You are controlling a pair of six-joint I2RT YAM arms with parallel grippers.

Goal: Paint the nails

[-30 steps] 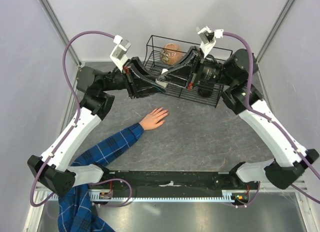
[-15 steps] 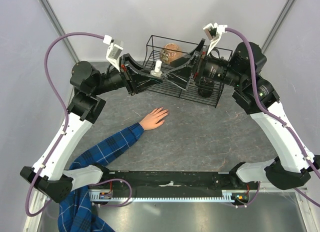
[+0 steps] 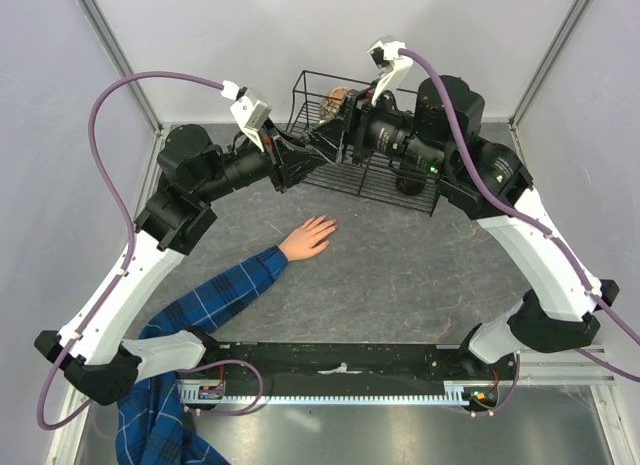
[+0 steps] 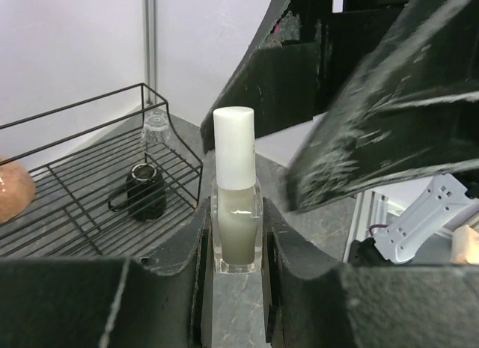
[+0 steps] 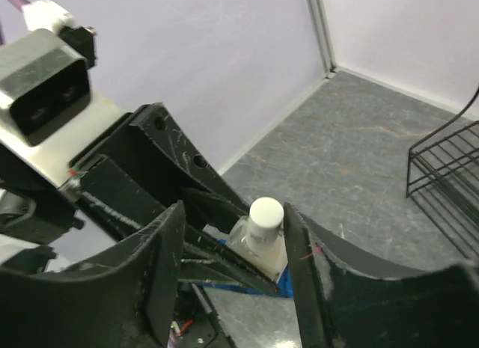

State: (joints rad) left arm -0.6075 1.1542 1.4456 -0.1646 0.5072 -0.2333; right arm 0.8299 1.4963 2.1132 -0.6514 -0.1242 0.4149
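Note:
A small clear bottle with a white cap stands upright in my left gripper, which is shut on its glass body. My right gripper is open around the cap. Its right finger is close to the cap, and a gap shows on the left side. In the top view both grippers meet in the air in front of the rack, hiding the bottle. The skin-coloured hand lies flat on the table below. Its nails are too small to make out.
A black wire rack stands at the back, holding a brown round object, a black cup and a small glass. The blue plaid sleeve runs from the hand toward the near left corner.
Both arms moved a little toward the back. My right gripper opened, moved over the bottle held by the left gripper, and now straddles the cap with its jaws narrowing.

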